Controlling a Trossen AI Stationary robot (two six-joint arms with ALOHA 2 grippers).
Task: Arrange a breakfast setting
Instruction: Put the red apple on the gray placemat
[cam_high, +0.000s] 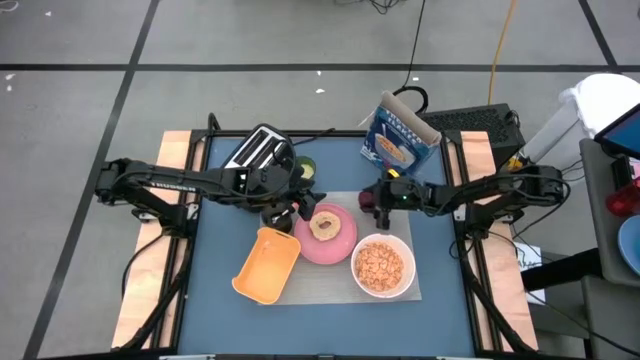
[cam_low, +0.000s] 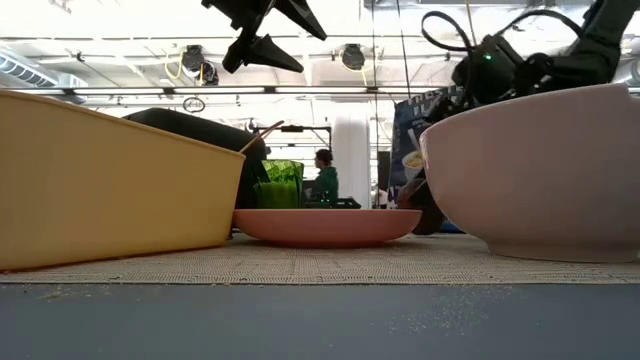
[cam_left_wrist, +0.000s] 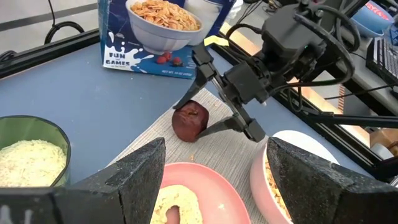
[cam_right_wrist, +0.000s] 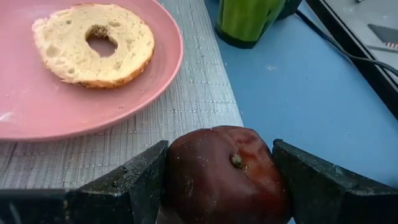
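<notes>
A pink plate (cam_high: 342, 246) with a toasted bagel (cam_high: 324, 225) sits on the grey mat (cam_high: 330, 288). To its right on the mat stands a white bowl (cam_high: 382, 266) of tan cereal. At the mat's far edge, a small dark-red fruit (cam_left_wrist: 189, 121) sits between the fingers of my right gripper (cam_high: 370, 197), which is shut on it. My left gripper (cam_left_wrist: 214, 186) hangs open above the plate's left side, with nothing between its fingers. My right gripper pinches the fruit between its two fingers, one on each of two opposite sides (cam_right_wrist: 177, 171), with the stem pit (cam_right_wrist: 236, 160) facing back toward the wrist. The fingers (cam_left_wrist: 239, 121) slant down from the table's right side. The fruit is low at the mat's far edge; whether it rests there, I cannot tell.
A yellow tray (cam_high: 267, 265) lies on the mat's left part, next to the plate. A black-and-silver toaster (cam_high: 260, 150) and a green cup (cam_high: 305, 168) stand at the far left. A cereal box (cam_high: 398, 135) stands at the far right. A person shows in the room beyond.
</notes>
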